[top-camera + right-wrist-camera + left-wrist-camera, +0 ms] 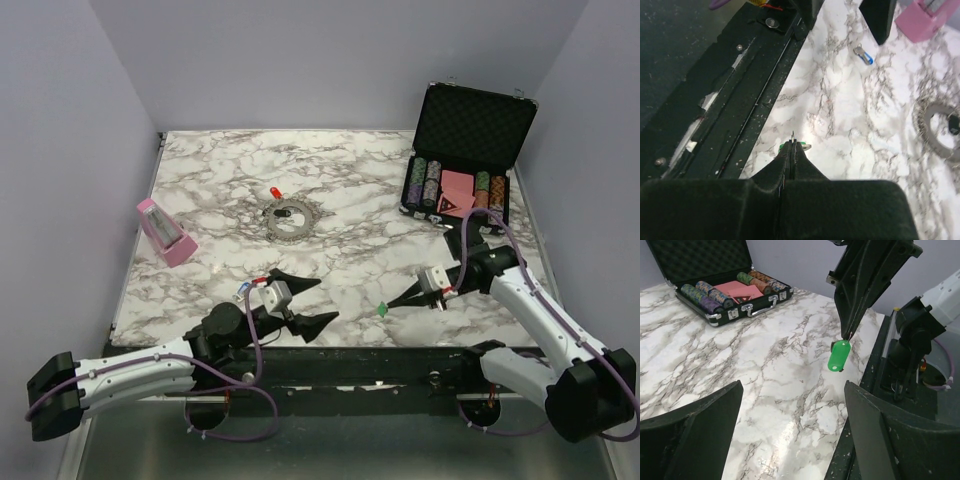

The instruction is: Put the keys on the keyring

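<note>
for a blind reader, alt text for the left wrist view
The right gripper, shut, pinches a green key over the marble table. The open left gripper frames the bottom; an open chip case sits top left.

keyring [926, 127] cut off by the right edge, green key [782, 146] mostly hidden behind the right fingers [802, 167]

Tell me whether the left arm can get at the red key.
Probably yes: the left claw stands open, and only the keyring lies between it and the red key.
</note>
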`<act>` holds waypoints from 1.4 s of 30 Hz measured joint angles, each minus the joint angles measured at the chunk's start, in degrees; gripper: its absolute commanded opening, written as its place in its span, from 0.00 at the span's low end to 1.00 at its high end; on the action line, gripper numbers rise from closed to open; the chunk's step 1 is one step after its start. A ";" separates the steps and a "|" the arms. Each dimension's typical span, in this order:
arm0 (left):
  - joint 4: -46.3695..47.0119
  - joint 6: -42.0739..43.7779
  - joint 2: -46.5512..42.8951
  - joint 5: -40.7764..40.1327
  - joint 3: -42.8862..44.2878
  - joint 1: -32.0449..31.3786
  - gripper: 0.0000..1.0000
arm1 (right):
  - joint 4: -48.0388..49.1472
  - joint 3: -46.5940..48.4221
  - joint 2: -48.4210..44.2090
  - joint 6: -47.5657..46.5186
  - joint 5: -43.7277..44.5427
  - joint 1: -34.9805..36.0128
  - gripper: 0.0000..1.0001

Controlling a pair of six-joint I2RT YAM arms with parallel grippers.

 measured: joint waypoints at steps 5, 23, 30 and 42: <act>-2.58 -2.43 -5.46 -2.49 -0.90 0.00 0.91 | 7.96 0.02 -1.03 20.24 4.00 -1.92 0.00; -12.87 -6.51 -22.53 -11.89 -3.96 0.00 0.95 | 0.39 9.77 10.80 28.65 34.25 -24.79 0.00; -16.85 -8.90 -29.03 -12.70 -3.98 0.00 0.95 | 5.49 9.46 25.00 33.20 42.25 -19.96 0.00; -24.52 -10.34 -34.71 -12.74 -3.98 0.00 0.95 | 25.97 7.91 30.69 49.70 42.69 -7.43 0.01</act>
